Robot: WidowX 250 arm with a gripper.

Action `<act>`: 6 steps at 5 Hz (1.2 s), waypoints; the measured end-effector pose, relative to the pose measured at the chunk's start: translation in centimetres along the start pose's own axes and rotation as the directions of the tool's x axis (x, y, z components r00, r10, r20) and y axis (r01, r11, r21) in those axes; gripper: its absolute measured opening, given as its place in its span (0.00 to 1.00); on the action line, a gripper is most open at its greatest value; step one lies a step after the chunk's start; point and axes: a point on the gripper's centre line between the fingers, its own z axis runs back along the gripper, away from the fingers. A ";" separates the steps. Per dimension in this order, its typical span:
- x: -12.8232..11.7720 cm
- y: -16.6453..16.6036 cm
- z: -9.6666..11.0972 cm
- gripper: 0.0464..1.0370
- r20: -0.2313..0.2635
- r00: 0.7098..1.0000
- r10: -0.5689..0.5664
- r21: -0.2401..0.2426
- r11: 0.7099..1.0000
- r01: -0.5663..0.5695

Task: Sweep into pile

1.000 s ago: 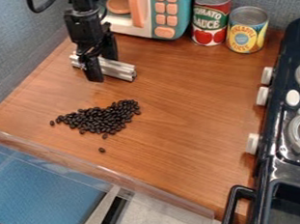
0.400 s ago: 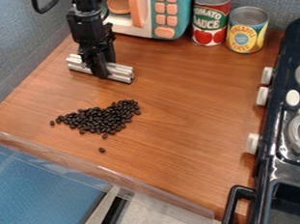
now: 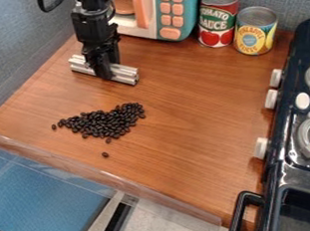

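Note:
At the upper left of the work surface, the black gripper [image 3: 106, 70] hangs down, shut on a silver metal bar [image 3: 126, 75]. The bar lies across the wood and sticks out on both sides of the fingers, behind the beans. Dark beans [image 3: 106, 122] form a wide, uneven patch at left centre, narrowing toward the left. One stray bean [image 3: 105, 155] rests apart from them, nearer the front edge, and another [image 3: 54, 127] sits at the patch's left tip. Part of the bar's middle is hidden by the fingers.
A toy microwave [image 3: 177, 11] stands behind, right of the arm, with a tomato sauce can [image 3: 218, 20] and a yellow can [image 3: 255, 33] beside it. A black toy stove [image 3: 298, 122] borders the right. A clear ledge [image 3: 101, 173] runs along the wooden surface's [image 3: 198, 119] front edge.
The gripper's fingers, apart around the bar a second ago, have closed on it. The bar has shifted slightly to the left. The beans have stayed where they were.

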 end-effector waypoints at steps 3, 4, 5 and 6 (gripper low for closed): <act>3.5 1.9 4.7 0.33 -0.090 0.991 -0.096 -0.007 0.995 0.096; 5.3 2.9 3.4 0.33 0.022 0.978 -0.206 0.018 0.978 0.206; 6.7 4.3 1.7 0.33 0.138 0.925 -0.354 0.075 0.935 0.347; 6.3 5.6 2.3 0.33 0.153 0.842 -0.517 0.085 0.856 0.510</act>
